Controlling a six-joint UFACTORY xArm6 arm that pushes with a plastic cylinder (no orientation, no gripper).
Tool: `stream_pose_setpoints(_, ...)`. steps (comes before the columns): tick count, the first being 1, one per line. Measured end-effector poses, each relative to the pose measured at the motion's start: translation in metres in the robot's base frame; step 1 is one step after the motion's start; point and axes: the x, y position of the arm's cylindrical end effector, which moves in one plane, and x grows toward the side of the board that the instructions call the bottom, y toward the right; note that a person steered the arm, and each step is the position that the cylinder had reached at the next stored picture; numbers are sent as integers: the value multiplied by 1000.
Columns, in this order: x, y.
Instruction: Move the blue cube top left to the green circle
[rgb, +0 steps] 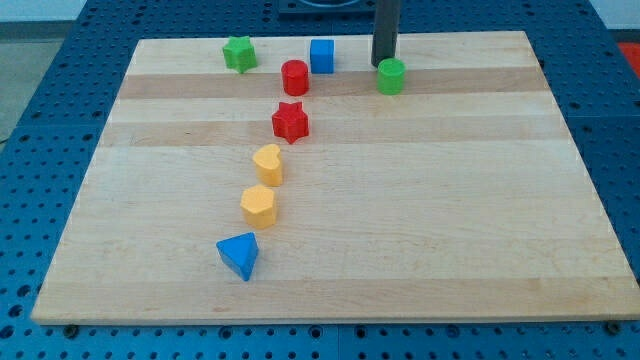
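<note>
My tip (383, 64), a bare rod gripping nothing, stands at the green cylinder's (391, 76) eleven o'clock, while the blue cube (321, 55) sits at its ten o'clock beside the red cylinder (294, 77), so I judge I should circle to the cube's nine o'clock side and push gently toward three.

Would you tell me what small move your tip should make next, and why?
Probably swing my tip leftwards along the view's top, round to the blue cube's left side. The tip stands just above-left of the green circle, right of the cube, which seems to need only a small rightward push.
</note>
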Motion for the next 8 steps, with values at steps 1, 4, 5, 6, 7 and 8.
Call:
stream_pose_setpoints(1, -21, -43)
stream_pose_setpoints(4, -26, -78)
stream_pose_setpoints(5, -26, -92)
stream_pose_setpoints(6, -26, -51)
stream_pose_setpoints(7, -16, 22)
stream_pose_setpoints(8, -9, 108)
